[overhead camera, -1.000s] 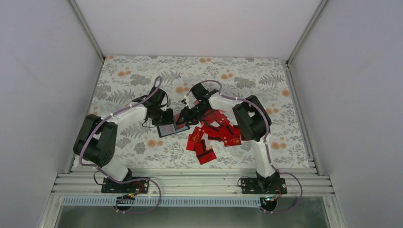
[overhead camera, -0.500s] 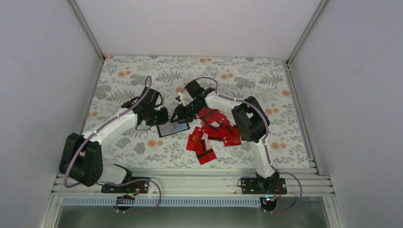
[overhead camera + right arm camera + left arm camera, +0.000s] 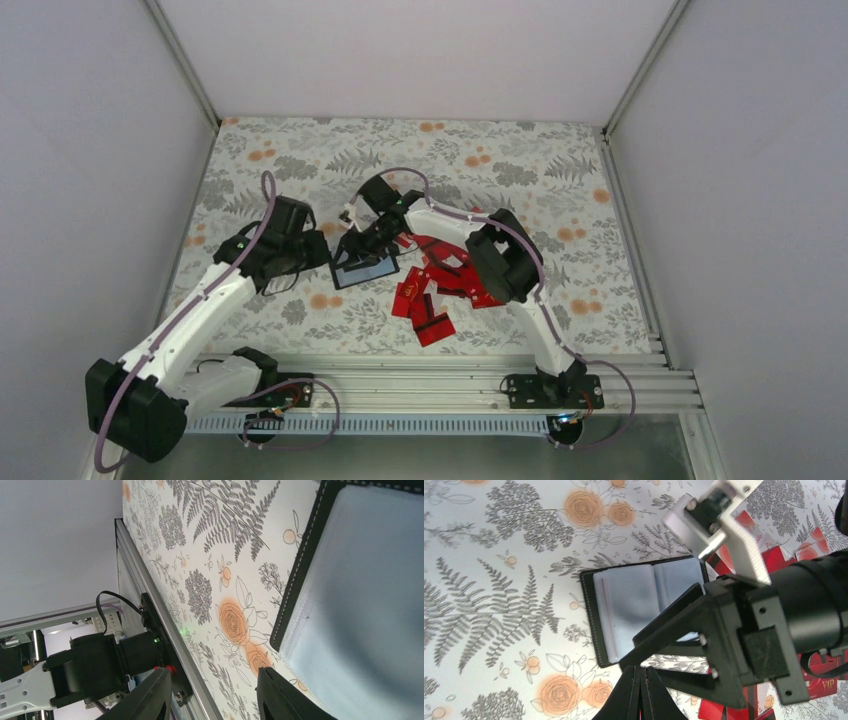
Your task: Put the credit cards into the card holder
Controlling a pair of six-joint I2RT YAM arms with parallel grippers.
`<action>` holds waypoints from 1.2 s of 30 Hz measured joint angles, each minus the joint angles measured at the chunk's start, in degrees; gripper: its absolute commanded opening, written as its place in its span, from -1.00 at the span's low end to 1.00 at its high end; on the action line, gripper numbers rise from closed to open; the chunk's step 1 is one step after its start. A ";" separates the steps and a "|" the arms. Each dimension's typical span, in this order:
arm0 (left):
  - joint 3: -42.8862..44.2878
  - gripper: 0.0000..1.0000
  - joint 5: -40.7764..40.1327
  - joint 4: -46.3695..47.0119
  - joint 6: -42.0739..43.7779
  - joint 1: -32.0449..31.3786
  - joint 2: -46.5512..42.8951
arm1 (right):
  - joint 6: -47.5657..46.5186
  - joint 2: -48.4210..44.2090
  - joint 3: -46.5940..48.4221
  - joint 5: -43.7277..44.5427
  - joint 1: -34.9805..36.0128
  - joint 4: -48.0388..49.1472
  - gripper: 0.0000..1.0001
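the card holder [image 3: 363, 270] lies open and flat on the flowered table [image 3: 560, 170], a bit left of centre in the top view, grey-blue pockets facing up w/ a black stitched edge around them. in the left wrist view the two pocket pages sit side by side in the middle of the frame, and the right part is covered by the right arm. the credit cards [image 3: 445, 292] are a loose red pile just right of the card holder and down toward the bottom of the frame, many overlapping, some w/ gold vip letters. the right gripper [image 3: 358, 243] hangs over the upper part of the card holder; if it touches, i cannot tell. in the right wrist view its fingers [image 3: 150, 697] stand apart, only table pattern between them. the left gripper [image 3: 312, 252] is just left of the card holder, not touching; in its wrist view both fingers [image 3: 634, 695] are pressed together at the bottom edge, nothing between.
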 measured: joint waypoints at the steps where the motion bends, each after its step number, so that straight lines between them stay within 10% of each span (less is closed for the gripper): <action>1: -0.48 -0.94 -0.50 -0.48 -0.46 0.00 -1.20 | -0.09 -0.02 0.39 0.02 0.02 -0.33 -0.12; 11: -1.11 -0.65 -2.19 -1.57 -1.86 0.00 -5.14 | -4.22 -12.63 -2.38 9.29 -1.25 -7.17 -0.10; 24: -0.92 -0.13 11.19 11.26 5.90 -5.90 6.05 | -2.89 -43.34 -38.12 22.23 -14.34 -6.95 0.03; 36: 3.19 -0.25 17.35 17.62 7.45 -13.92 27.04 | 7.78 -45.75 -55.01 13.27 -17.42 7.69 0.02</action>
